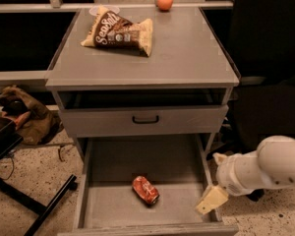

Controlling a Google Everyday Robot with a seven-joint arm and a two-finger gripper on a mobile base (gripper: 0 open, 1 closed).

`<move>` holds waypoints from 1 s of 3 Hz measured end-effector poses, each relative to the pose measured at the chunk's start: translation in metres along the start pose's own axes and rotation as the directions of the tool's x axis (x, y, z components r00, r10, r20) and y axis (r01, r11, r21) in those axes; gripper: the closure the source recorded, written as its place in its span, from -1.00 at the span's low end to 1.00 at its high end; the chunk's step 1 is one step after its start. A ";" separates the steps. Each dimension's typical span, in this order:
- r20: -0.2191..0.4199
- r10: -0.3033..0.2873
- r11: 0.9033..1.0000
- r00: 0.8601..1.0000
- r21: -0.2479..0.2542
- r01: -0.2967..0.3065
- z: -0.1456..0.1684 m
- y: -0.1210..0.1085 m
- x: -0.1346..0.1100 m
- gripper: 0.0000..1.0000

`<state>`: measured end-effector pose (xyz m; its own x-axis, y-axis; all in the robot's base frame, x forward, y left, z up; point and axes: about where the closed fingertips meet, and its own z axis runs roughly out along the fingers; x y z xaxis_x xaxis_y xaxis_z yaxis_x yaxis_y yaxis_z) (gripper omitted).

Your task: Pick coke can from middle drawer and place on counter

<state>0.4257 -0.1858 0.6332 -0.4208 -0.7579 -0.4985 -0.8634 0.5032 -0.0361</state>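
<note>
Gripper [212, 199] is low at the right side of the picture, at the right wall of the open middle drawer [108, 166], near its front corner. It shows as two cream fingers, set wide apart, that point down and to the left, over the drawer's edge. It is open. It is not touching the coke can [145, 190].

The white arm [268, 173] comes in from the right edge, thick and rounded, and it bends down toward the drawer, with the wrist just outside the drawer's right wall.

The coke can lies on its side on the flat floor of the middle drawer, a little in front of the centre. It is to the left of the gripper, at about the same height in the picture, with bare drawer floor between them.

Above the open drawer there is a closed drawer front [187, 122] with a black handle [145, 119]. On top is the counter [187, 58]. A brown-and-cream snack bag [119, 31] lies on its back left part, and an orange fruit [164, 1] sits at the far edge. On the speckled floor [34, 181] to the left of the cabinet lies a brown bag [27, 114].
</note>
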 end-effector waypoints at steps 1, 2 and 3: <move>0.082 -0.060 0.997 0.995 -0.044 0.063 0.060 0.012 -0.018 -1.00; 0.168 -0.074 0.994 0.983 -0.070 0.087 0.118 0.021 -0.031 -1.00; 0.168 -0.074 0.994 0.983 -0.070 0.087 0.118 0.021 -0.031 -1.00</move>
<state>0.4538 -0.1028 0.5462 -0.3031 -0.7123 -0.6331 -0.9140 0.4053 -0.0185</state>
